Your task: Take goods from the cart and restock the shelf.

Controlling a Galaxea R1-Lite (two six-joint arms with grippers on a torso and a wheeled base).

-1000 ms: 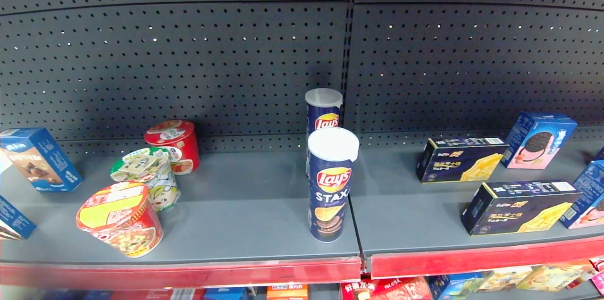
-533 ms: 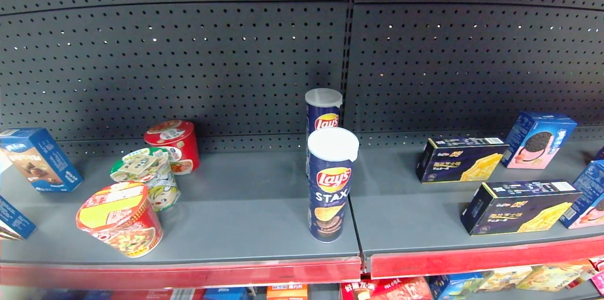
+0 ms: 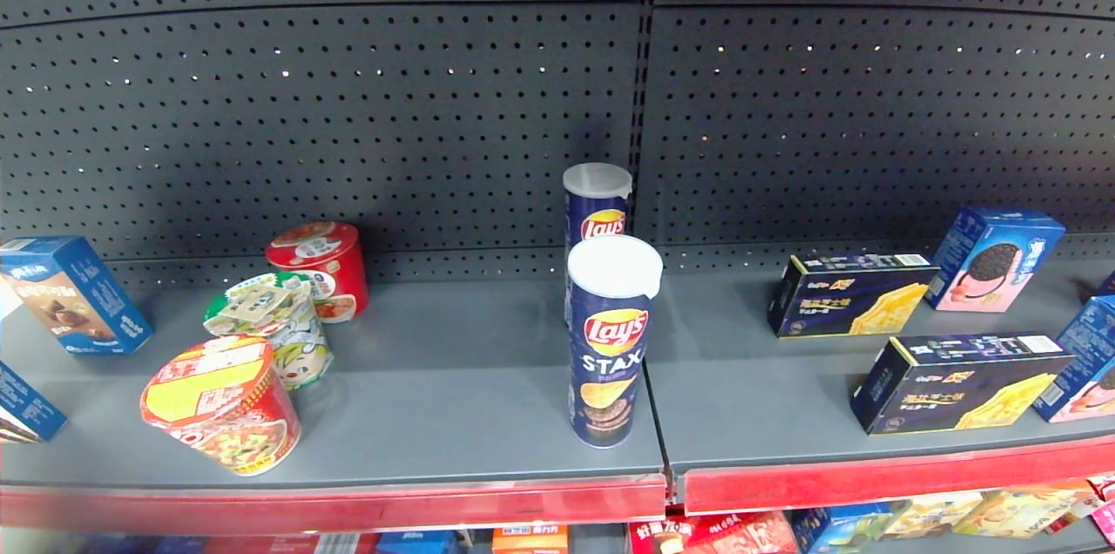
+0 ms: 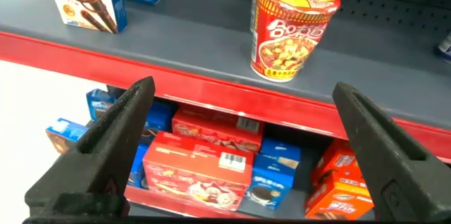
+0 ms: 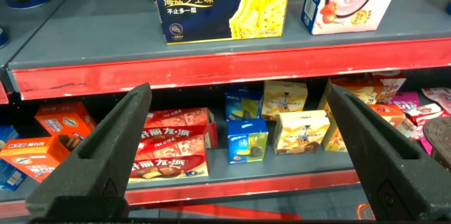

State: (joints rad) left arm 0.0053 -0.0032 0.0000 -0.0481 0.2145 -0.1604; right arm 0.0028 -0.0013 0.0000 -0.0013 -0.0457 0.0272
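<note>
Head view, grey shelf [image 3: 453,397]: one tier with a red front rail [image 3: 348,506], backed by a dark perforated panel [image 3: 348,101].

Goods standing on the shelf:
- Two dark cracker boxes on the right half, one near the front [image 3: 958,384] and one behind it [image 3: 849,293].
- Blue cookie box [image 3: 993,258], at the back right.
- Blue snack box [image 3: 74,293], at the far left.
- Two upright chip cans at the middle, the front can [image 3: 610,345] just before the rear can [image 3: 597,201].
- Three noodle cups on the left, all upright: red front cup [image 3: 222,406], green-and-white cup [image 3: 274,327], red rear cup [image 3: 322,262].

Left tool [image 4: 243,86]: fingers spread wide, nothing between them. It sits in front of the rail below the red front cup [image 4: 289,30].

Right tool [image 5: 239,90]: fingers likewise wide apart and unloaded, in front of the rail below a cracker box [image 5: 218,2].

Lower tier [image 5: 232,175]: small boxes, apparently biscuits, though partly hidden.
</note>
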